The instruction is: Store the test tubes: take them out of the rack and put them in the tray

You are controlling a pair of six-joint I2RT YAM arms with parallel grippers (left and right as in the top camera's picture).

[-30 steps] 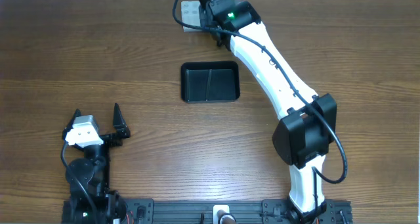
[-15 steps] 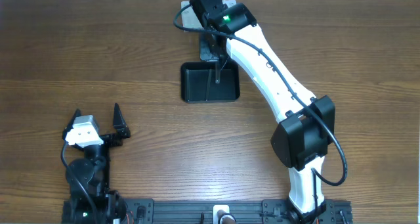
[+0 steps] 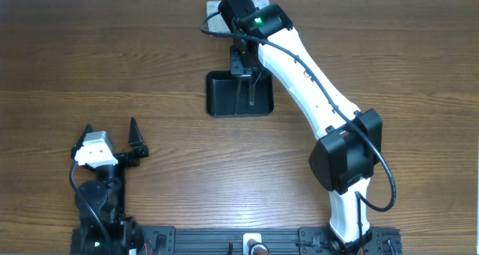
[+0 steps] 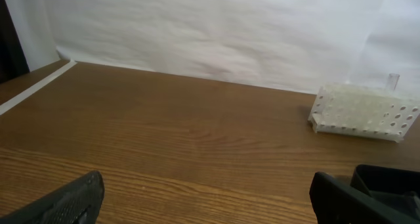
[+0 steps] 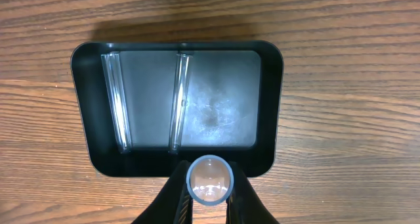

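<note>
Top view: the right arm (image 3: pixel 314 90) stands at the near edge of the table (image 3: pixel 75 60), on the right, and stretches to the far middle. The left arm (image 3: pixel 101 188) sits folded by the near left corner.
Right gripper (image 5: pixel 209 196): fingers drawn narrow, clamped on the held tube (image 5: pixel 210 179).
Held tube: clear glass, end-on to the right wrist camera, with its round open mouth showing between the fingers. It hangs above one long rim of the tray. Its lower end cannot be made out.
Tray (image 5: pixel 275 99): black, shallow, with rounded corners. It is on the table toward the far edge, about midway between the left and right edges.
Wall tube (image 5: pixel 117 102): lies flat in the tray, close along one short wall.
Middle tube (image 5: pixel 178 102): lies flat in the tray near its centre, roughly parallel to the wall tube and apart from it.
Rack (image 4: pixel 364 111): white, with rows of holes. It is at the far edge of the table, beyond the tray and apart from it. In the top view the right arm partly covers it.
Standing tube (image 4: pixel 394 81): upright in the rack at one end, its top above the rack's upper face.
Left gripper (image 3: pixel 111 125): fingers spread wide with nothing between them, high over the table near the near left corner, well apart from tray and rack.
</note>
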